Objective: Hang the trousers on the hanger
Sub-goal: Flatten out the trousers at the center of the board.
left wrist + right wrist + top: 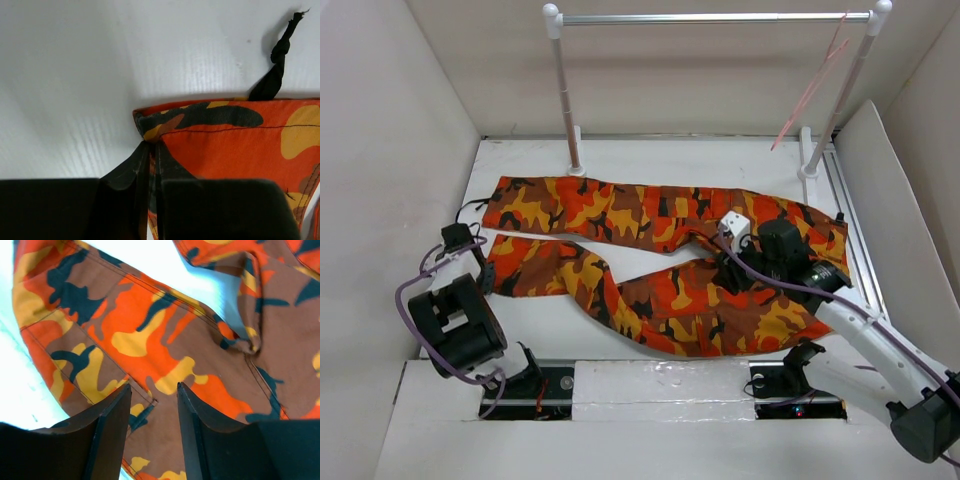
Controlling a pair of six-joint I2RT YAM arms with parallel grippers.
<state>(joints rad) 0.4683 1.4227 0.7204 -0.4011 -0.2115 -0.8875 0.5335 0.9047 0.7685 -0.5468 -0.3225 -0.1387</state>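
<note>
Two left fingers tight on the trousers' hem corner, white table beyond.

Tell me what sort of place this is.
Probably a robot test cell, not a home: plain white panels wall in the table, a left arm and right arm are bolted at its edge, and a rail holds one hanger.
</note>
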